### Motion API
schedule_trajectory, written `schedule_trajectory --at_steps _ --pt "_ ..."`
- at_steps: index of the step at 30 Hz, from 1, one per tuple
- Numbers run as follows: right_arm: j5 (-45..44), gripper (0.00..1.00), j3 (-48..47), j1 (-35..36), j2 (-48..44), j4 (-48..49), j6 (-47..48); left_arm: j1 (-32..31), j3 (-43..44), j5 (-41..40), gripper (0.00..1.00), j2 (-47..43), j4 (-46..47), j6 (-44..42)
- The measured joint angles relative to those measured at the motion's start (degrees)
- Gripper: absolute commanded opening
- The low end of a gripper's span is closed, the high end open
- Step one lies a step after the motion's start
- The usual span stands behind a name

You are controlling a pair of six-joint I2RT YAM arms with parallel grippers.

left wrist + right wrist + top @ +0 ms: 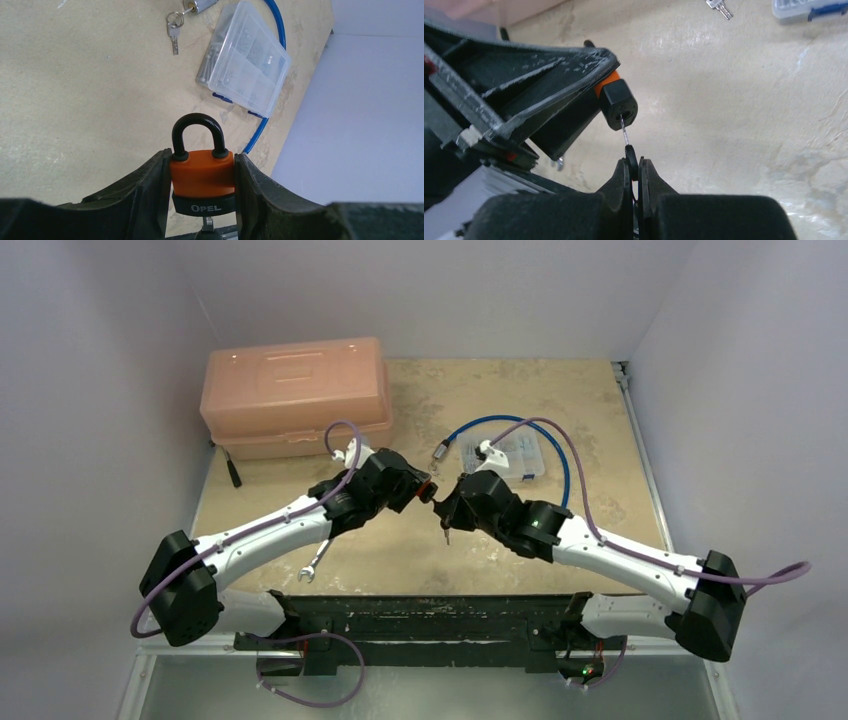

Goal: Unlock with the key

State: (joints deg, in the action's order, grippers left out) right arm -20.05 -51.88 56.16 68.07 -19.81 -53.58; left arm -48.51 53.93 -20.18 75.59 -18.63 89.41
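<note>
1. Table (520,400): the work hangs in the air over its middle, with nothing underneath to steady it. All the bracing has to come from the grip itself.
2. Left gripper (201,159): its fingers are partly spread and clamp the lock (202,175) by both sides of the orange body. Hold this rigid, since I expect the turning key to try to spin the body in the grip.
3. Right gripper (638,166): its fingers are pressed together, pinching the black head of the key (625,131). Roll the wrist about the blade's own line, with no sideways push.
4. Lock: it sits between the left fingers, with its black base facing the right gripper.
5. Shackle (197,122): both legs are seated, so it looks locked. It points away from the left wrist, so leave that side free for it to spring.
6. Key: the blade enters the keyhole (622,115), but bare metal shows outside. It may need pushing fully home first, or the turn could bind or bend the blade.
</note>
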Motion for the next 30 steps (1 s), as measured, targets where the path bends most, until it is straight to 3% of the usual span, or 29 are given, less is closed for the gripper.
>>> schedule_trajectory --at_steps 10,22,30 --pt "16.3 0.00 11.6 -9.0 -6.4 10.4 -17.4 -1.0 0.0 -0.1 0.00 0.0 -0.3 0.0" --pt "12.5 0.00 5.1 -7.5 -1.4 6.4 -3.1 -1.1 0.0 -3.2 0.00 0.2 -0.7 0.7" --pt "12.4 0.00 7.1 -7.5 -3.4 5.4 -10.3 -3.4 -0.1 -5.3 0.00 1.2 -0.5 3.5"
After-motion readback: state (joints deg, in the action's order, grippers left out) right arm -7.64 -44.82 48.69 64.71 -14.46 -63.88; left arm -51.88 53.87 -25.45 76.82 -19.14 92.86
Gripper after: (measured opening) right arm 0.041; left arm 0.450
